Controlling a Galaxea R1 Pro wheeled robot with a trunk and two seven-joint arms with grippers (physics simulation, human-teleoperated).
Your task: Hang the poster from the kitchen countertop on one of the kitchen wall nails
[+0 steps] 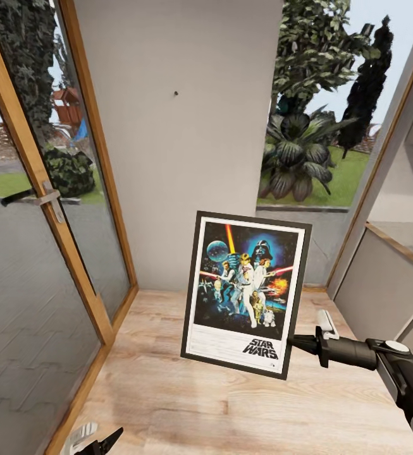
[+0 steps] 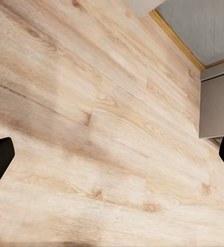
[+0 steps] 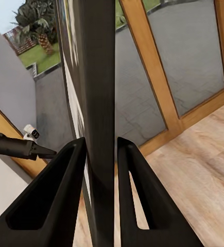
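1 right gripper (image 1: 298, 344) (arm level) clamps the poster (image 1: 245, 292) upright.

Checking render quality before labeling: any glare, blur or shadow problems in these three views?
Head view: even, soft light, no glare on the poster, artwork and logo legible; the wall nail is a tiny dark speck. Left wrist view: wood floor slightly soft, left gripper jaws as dark blurs at the edges. Right wrist view: right gripper jaws and poster edge dark, almost no detail.

1 poster (image 1: 244, 292), 1 wall nail (image 1: 176, 94), 1 door handle (image 1: 36, 198), 2 grippers: left (image 1: 95, 438), right (image 1: 302, 341).
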